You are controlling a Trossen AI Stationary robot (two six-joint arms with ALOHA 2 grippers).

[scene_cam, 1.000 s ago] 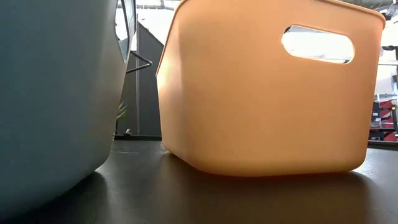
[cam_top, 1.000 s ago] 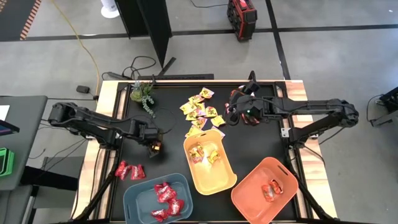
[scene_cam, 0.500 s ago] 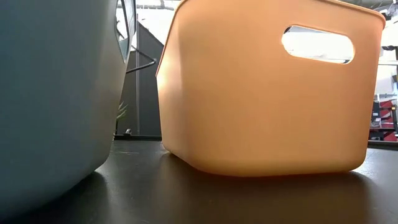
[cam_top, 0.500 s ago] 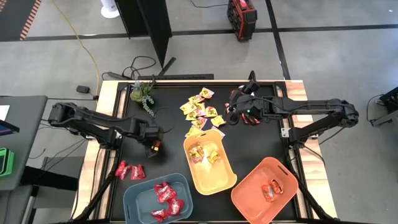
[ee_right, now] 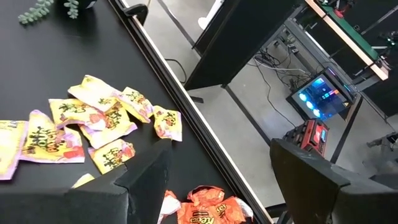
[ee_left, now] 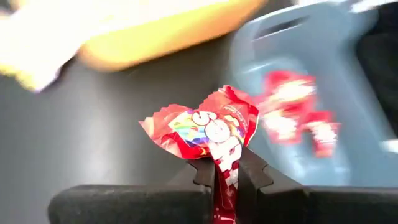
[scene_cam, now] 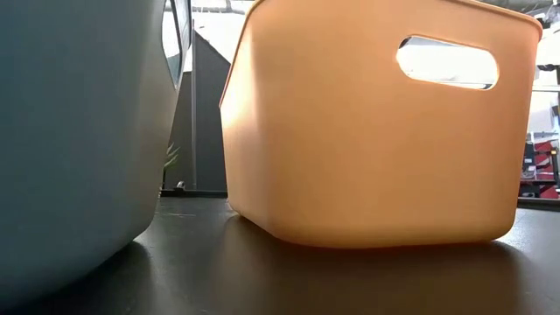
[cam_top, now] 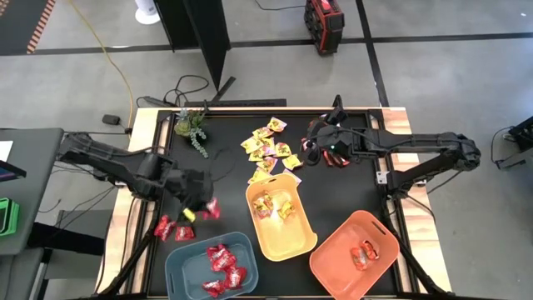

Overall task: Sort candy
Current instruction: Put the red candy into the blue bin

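My left gripper is shut on a deep red candy above the table, just left of the yellow bin and beyond the blue-grey bin. That bin holds several red candies. Three more red candies lie flat on the table. A pile of yellow candies lies at the far middle. My right gripper stands open over orange-red candies right of that pile, its fingers high above them. My left gripper pinches the red candy's lower wrapper end between its two fingers. The rest of the crinkled wrapper spreads out beyond the fingertips. The candy is lifted clear of the table.
An orange bin with a couple of candies stands at the near right. The yellow bin holds several yellow candies. A green plant sprig lies at the far left. In the low view only bin walls show.
My left gripper has moved toward the table's near edge, toward the blue-grey bin, carrying the red candy clear of the table. The right arm has kept still.
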